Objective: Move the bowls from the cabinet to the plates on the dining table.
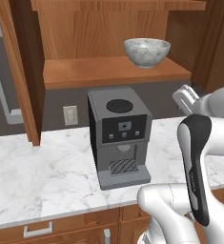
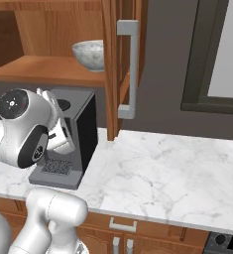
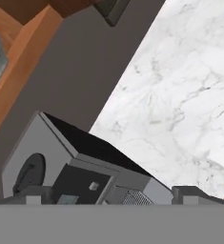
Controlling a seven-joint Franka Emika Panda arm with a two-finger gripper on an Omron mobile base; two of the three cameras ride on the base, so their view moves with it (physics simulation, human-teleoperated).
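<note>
The grey-white marbled bowl sits on the open cabinet's shelf while the gripper, jaws spread and empty, hangs beside the coffee machine, so moving it remains.

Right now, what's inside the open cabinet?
One marbled bowl sits on the cabinet's lower shelf, above the coffee machine. The shelf's right end is hidden behind the open door in the right view.

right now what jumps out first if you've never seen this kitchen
A grey-white marbled bowl sits alone on the shelf of the open wooden cabinet. Directly below it a grey coffee machine stands on the marble counter. The open gripper hovers empty beside the machine.
</note>
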